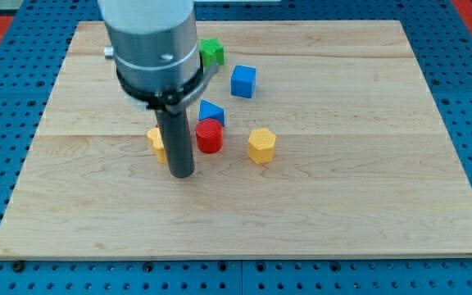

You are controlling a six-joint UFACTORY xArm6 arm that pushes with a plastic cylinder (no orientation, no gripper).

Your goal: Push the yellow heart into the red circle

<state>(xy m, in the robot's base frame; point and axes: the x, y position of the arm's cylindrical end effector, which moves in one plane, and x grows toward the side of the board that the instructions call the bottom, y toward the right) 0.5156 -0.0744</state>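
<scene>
Arm [152,45] entered from the view's top, left of centre, as a broad grey cylinder with a black collar at its base. Straight dark rod [177,135] hung vertically beneath the collar. My tip [183,175] rested at table height, at the view's lower left of the block cluster, just beside it. Contact with any block could not be confirmed.

A blue cube [243,81] sits on the wooden worktop [367,164] toward the view's top. Left of it, a green block [211,52] is partly hidden. Below them lies a small blue block [211,111], and a yellow hexagonal block [261,145] stands lower right.
</scene>
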